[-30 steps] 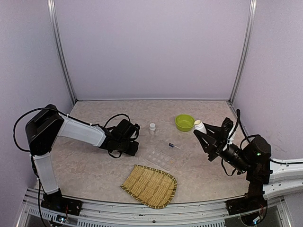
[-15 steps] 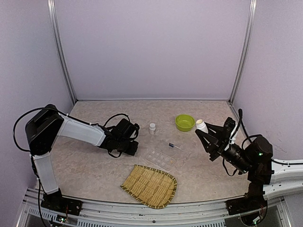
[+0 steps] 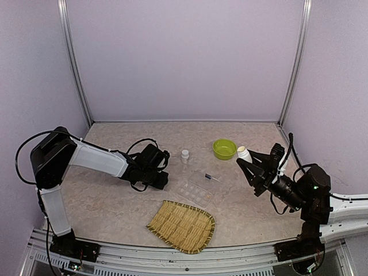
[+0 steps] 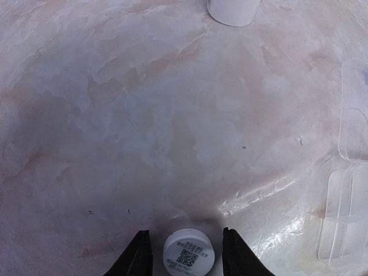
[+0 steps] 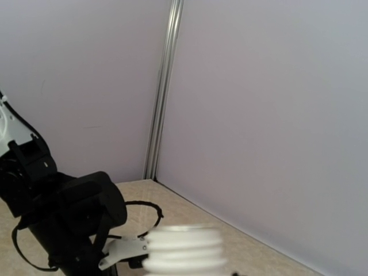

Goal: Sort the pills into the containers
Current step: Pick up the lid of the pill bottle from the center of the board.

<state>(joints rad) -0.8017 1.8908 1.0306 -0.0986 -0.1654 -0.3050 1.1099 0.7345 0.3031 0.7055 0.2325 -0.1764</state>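
My right gripper (image 3: 247,161): clamped on uncapped bottle (image 3: 244,153); my left gripper (image 4: 185,244): parted around cap (image 4: 188,254); organiser box (image 3: 197,188) seemingly unfilled; sorting barely begun.

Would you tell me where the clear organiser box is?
In the top view, the organiser box lies mid-table, just beyond the bamboo tray and nearer than the green bowl.

Held bottle (image 5: 184,250): blurred; threaded neck only, body below the right wrist frame's lower edge.
Right gripper (image 3: 246,158): fingers outside its own camera's frame.
Round cap (image 4: 188,253): lower rim cropped; printed code too small to read.
Left fingers (image 4: 138,259): tips only, rest cropped.
Small vial (image 4: 233,10): lower part only, cropped at top edge.
Organiser box (image 4: 352,172): cropped at right edge; contents too small to tell from above.
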